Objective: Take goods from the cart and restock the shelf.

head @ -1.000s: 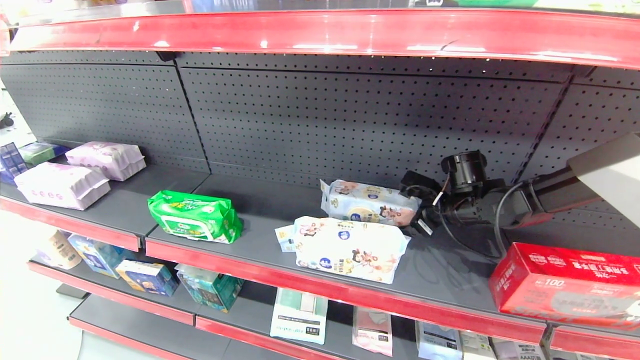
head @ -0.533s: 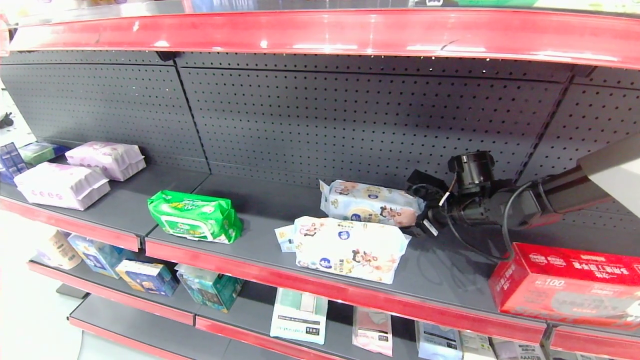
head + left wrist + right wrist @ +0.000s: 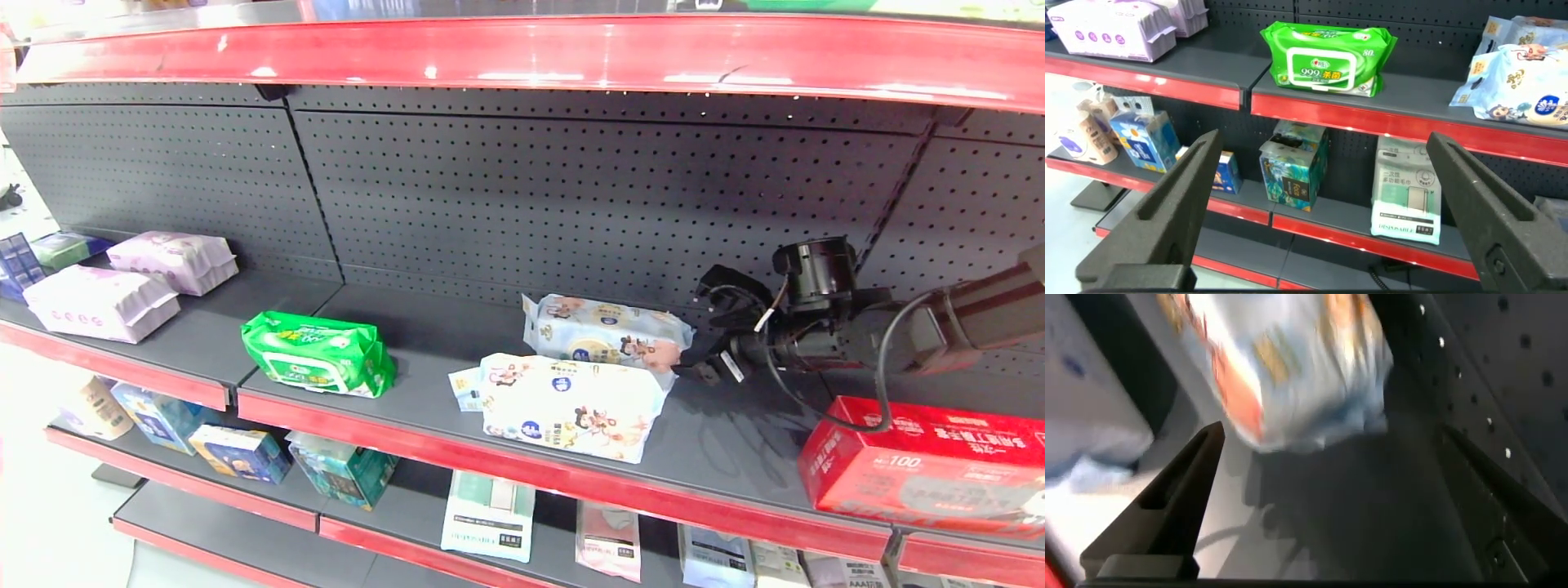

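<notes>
**Pack let go — right arm backing off**

Nearest, the left gripper (image 3: 1323,137) hangs low before the shelf (image 3: 522,471), fingers wide and empty. On the shelf's front strip lies the front pack (image 3: 571,406). The green pack (image 3: 318,353) sits well to its left and the red box (image 3: 922,465) at the right end, close to the lip. Just behind the front pack, touching or nearly so, the rear pack (image 3: 604,331) lies flat.

The right gripper (image 3: 712,335) has drawn back to the right over the last second. It was against that pack's end then and now stands just clear of it, fingers wide and holding nothing. I judge this placement done — the next item has to come from the cart.

The bare shelf between rear pack and red box gives the arm its way out, though its cable loops down close over the box. The pegboard (image 3: 571,196) stands right behind the gripper, and the upper lip (image 3: 522,53) limits any lift. There is open room between green pack and front pack.
</notes>
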Robot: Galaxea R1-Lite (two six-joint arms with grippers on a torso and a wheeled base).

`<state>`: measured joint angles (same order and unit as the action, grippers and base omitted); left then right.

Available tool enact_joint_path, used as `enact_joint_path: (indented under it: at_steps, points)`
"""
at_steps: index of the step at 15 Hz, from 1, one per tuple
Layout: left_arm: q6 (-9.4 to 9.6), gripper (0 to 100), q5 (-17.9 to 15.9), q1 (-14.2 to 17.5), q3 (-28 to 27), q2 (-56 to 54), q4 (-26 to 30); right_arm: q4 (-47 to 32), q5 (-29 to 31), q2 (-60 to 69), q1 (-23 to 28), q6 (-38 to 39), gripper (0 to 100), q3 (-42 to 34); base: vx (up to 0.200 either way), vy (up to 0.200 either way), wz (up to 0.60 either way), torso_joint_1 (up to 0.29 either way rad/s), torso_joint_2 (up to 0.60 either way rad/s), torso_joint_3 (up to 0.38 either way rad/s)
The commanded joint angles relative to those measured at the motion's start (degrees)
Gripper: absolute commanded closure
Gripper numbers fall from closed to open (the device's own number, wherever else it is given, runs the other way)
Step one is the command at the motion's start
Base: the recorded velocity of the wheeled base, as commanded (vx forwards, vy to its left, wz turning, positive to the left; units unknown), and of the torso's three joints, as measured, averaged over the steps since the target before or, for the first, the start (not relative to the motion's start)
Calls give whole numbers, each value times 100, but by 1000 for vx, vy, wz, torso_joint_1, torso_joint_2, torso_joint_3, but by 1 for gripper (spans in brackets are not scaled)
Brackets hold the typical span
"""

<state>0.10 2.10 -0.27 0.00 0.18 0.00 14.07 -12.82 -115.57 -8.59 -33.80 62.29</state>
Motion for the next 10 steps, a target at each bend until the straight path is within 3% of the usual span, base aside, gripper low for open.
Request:
enact_joint_path:
  at_steps: [1, 7, 10]
  points:
    - [-1, 0, 1, 0, 0, 8, 0, 8, -1, 465, 165, 58, 0, -385, 0, 0, 0, 0, 0, 0]
    - [-1, 0, 1, 0, 0, 8, 0, 26, 26, 1063, 244, 840, 0, -534, 0, 0, 0, 0, 0, 0]
    - [-1, 0, 1, 0, 0, 8, 0, 87, 26, 1555, 288, 1227, 0, -1202, 0, 0, 0, 0, 0, 0]
